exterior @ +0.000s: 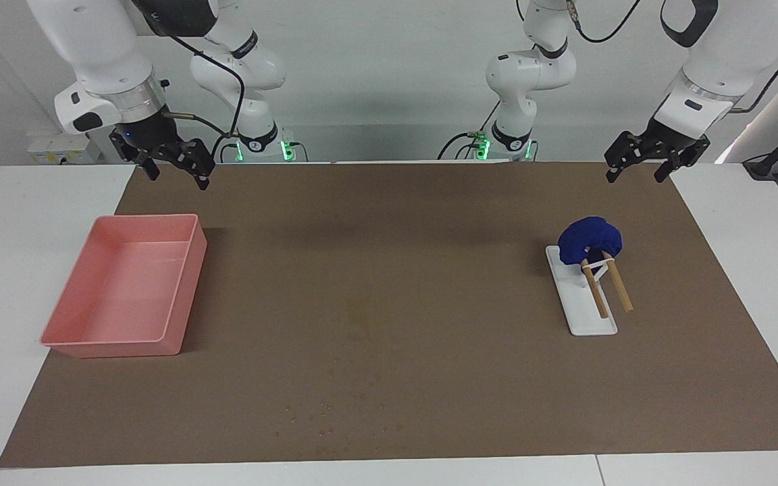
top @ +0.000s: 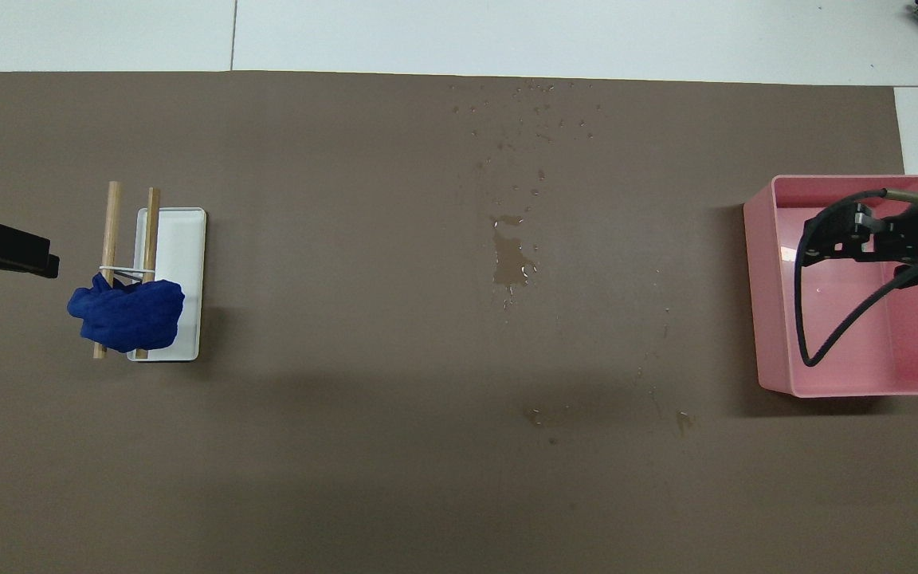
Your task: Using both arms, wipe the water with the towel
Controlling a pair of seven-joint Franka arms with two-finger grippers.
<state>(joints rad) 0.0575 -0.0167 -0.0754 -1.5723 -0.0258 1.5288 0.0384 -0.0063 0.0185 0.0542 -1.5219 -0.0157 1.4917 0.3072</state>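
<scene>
Overhead view, wrinkly deep-blue towel (top: 128, 313) lump, faint water (top: 512, 263) blotch

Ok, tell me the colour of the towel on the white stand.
Deep blue. The towel shows best in the overhead view, against the white stand.

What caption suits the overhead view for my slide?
Small puddle of water mid-mat; crumpled deep-blue towel on two wooden sticks toward the left arm's end.
</scene>
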